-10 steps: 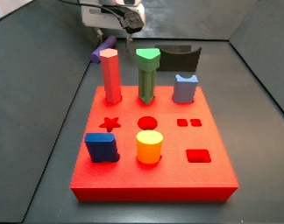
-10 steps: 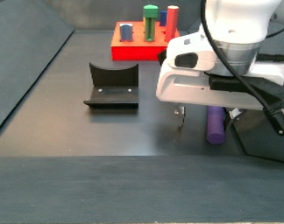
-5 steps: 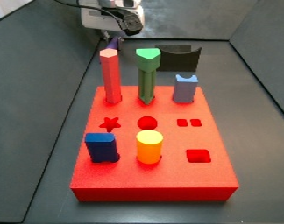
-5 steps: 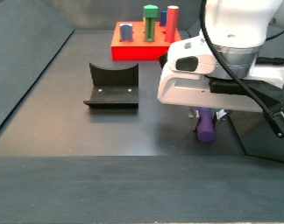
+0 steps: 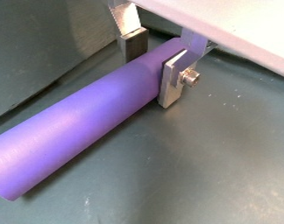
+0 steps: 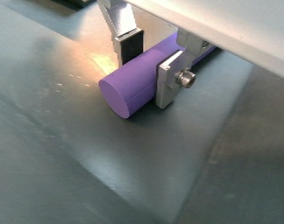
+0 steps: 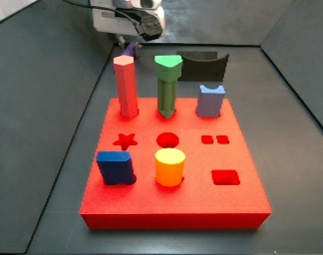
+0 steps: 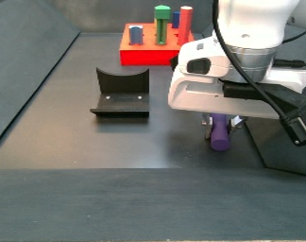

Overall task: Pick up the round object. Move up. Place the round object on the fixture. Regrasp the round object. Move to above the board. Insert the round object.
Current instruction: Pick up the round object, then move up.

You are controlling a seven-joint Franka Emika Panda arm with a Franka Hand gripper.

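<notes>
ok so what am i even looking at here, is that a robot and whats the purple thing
Yes, it is a single robot arm with a two-finger gripper. Two pictures come from cameras on its wrist, looking down at the jaws; two come from cameras fixed beside the table. In both wrist views the silver fingers sit on either side of a long purple peg lying on the dark floor, apparently clamping it. In a side view the gripper is low over that peg. Also on the floor: a red board with shaped holes and several coloured pegs standing in it, and a dark notched fixture where the peg is meant to be set down.
</notes>
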